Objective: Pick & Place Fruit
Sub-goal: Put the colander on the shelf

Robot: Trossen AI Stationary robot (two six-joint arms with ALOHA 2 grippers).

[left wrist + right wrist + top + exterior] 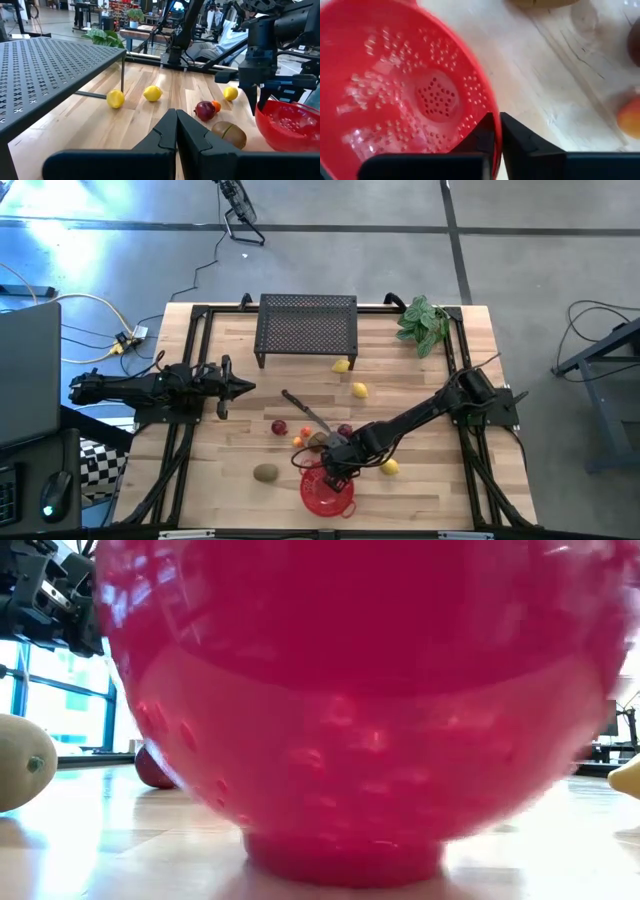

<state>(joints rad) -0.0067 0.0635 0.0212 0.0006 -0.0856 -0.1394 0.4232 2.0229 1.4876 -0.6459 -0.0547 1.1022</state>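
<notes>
Right gripper [493,131] pinches the rim of the empty red bowl [395,75]. Left gripper [176,131] waits pressed together at the table's left. Fruit [152,93] lies scattered: light, firm, rolls easily; best taken across the middle.

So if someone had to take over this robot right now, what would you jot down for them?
Right gripper: shut on the rim of the red colander, at the table's front edge.
Left gripper: shut, empty, waiting at the table's left side.
Colander: empty, no fruit placed yet.
Fruit on the table: three lemons, a kiwi left of the colander, another kiwi, two dark red fruits, two small orange ones.
Left: all the fruit.
</notes>
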